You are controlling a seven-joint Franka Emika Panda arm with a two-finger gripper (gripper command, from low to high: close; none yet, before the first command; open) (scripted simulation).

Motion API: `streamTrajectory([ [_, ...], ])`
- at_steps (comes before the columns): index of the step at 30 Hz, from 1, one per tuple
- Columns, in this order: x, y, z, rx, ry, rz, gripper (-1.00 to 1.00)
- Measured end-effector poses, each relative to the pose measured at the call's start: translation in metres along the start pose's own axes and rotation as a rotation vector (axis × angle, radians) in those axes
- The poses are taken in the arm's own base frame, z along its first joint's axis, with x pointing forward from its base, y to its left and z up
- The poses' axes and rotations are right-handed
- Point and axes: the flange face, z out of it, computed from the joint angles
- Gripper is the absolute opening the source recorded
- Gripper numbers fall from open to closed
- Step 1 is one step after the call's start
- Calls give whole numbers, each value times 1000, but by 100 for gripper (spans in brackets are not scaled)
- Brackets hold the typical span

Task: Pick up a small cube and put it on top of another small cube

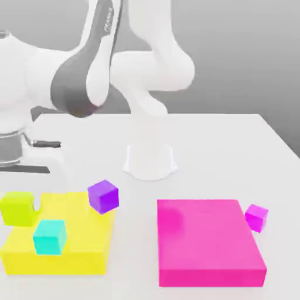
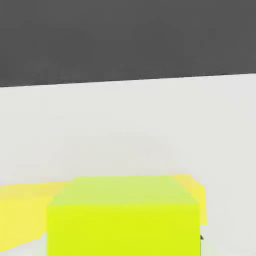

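While closed on the small lime yellow-green cube (image 1: 17, 209), holds it upright in the two-finger gripper (image 1: 19, 204) of the Franka Emika Panda arm (image 1: 153, 70), above the white bench (image 1: 205, 149) at the exterior view's left. Jaws narrow – drawn in to the width of the lime cube. Pictured with it, just below and partly behind in the exterior view, the large flat yellow block (image 1: 55, 263); near its back-left corner, with contact between cube and block impossible to tell. On top of the yellow block, close to its front edge, the small cyan cube (image 1: 49, 238). At the yellow block's back-right corner, the small violet cube (image 1: 103, 197), turned at an angle – on the block or just off it, impossible to say. Near the bench's front, toward the exterior view's right, the large flat hot-pink block (image 1: 205, 234). By its right edge, toward the back corner, the small magenta cube (image 1: 256, 218), also angled. Toward the bench's far edge, the white arm base (image 1: 150, 162).
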Motion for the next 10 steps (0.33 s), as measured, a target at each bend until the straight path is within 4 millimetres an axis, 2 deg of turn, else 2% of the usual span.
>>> streamTrajectory([
  [2, -7, -1, 14, 6, -4, 7, -100],
  [4, -9, -2, 39, 6, -5, 9, -100],
  [5, -9, -1, 52, 5, -4, 11, 100],
  [10, -9, -1, 52, 5, -4, 11, 100],
])
